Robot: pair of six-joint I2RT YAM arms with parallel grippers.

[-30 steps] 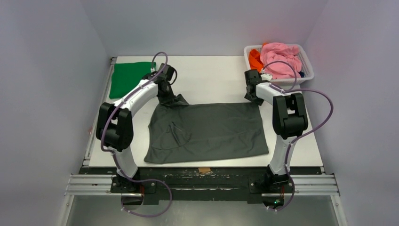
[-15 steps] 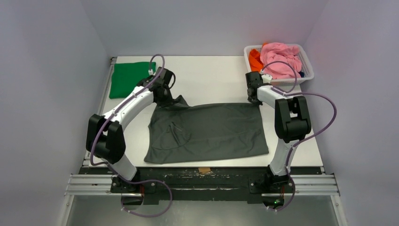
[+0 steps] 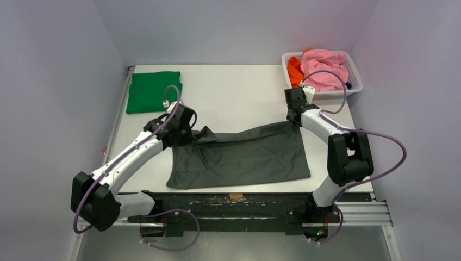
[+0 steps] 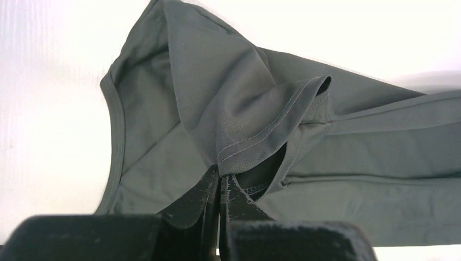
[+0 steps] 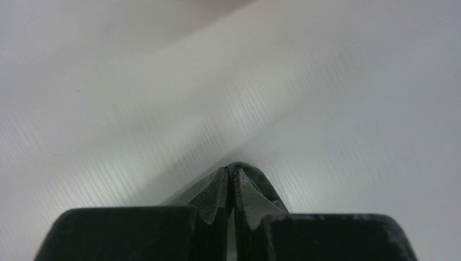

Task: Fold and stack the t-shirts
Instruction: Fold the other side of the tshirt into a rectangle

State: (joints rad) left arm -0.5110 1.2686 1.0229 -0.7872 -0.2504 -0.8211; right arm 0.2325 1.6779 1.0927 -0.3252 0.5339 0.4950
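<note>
Grey t-shirt [image 3: 244, 155]: spread on the desk [image 3: 239, 92], mid to near side, long axis running left to right. Its near hem lies flat along the desk's near edge. The far edge is raised at both ends and sags between them.

Green t-shirt [image 3: 152, 91]: folded, far-left corner of the desk, well apart from the grey one.

Left jaws: clenched on the grey t-shirt's far-left end. The left wrist view shows a stitched hem [image 4: 272, 128], seemingly a sleeve, pinched right at the tips, with cloth fanning away beyond.

Right jaws: pressed together at the far-right corner. The right wrist view shows a sliver of dark cloth [image 5: 255, 187] caught at the tips, a thin bite.

Relation: from both jaws the body of the shirt lies toward the arms' bases, each arm nearest its own corner. Likely next is letting go of the far edge.

White basket [image 3: 353, 70]: far right, beside the right arm [image 3: 321, 126], holding pink and orange cloth.
</note>
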